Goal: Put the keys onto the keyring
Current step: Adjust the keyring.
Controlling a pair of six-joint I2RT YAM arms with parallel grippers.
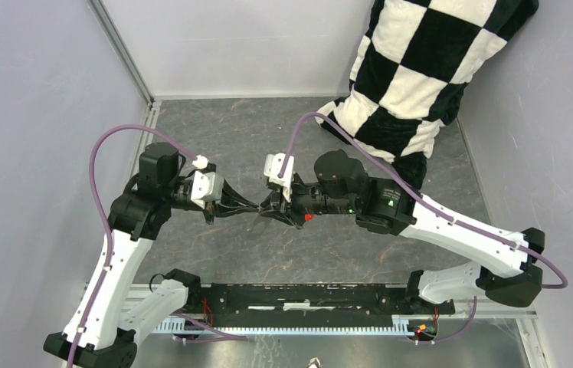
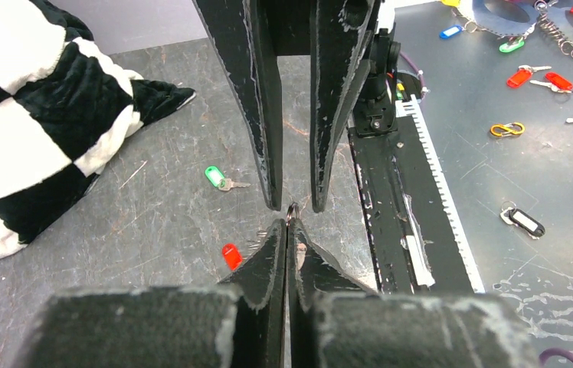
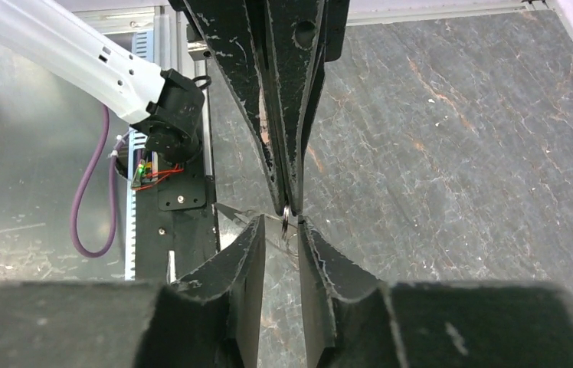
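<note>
- Keyring (image 2: 293, 209): only a thin grey metal loop shows, held in the air above the middle of the table, edge-on where the tips of both grippers meet; the rest of it is hidden by the fingers
- Left gripper (image 2: 289, 228): fingers pressed together with no gap, pinching the loop of the keyring at their very tips
- Right gripper (image 3: 279, 230): faces the left gripper tip to tip; fingers narrowly apart, one on either side of the loop; whether either pad touches the metal cannot be told
- Red key (image 2: 230, 255): lying flat on the table (image 2: 153, 230), below and just beside the left gripper's fingers in the left wrist view, not on the keyring; only the red head is clear
- Green key (image 2: 215, 176): lying flat on the table beyond the red key, green head and short metal blade both visible, likewise apart from the keyring
- Table: dark grey, stone-patterned, scratched surface
- Checkered cushion (image 1: 421, 69): black-and-white plush, at the far right corner, leaning against the wall
- Mounting rail (image 1: 306, 295): black, along the near edge between the two arm bases
- Loose key tags (image 2: 519, 77): red, green, blue and black tags and an orange clip, scattered on a lower surface beyond the rail, well apart from the grippers
</note>
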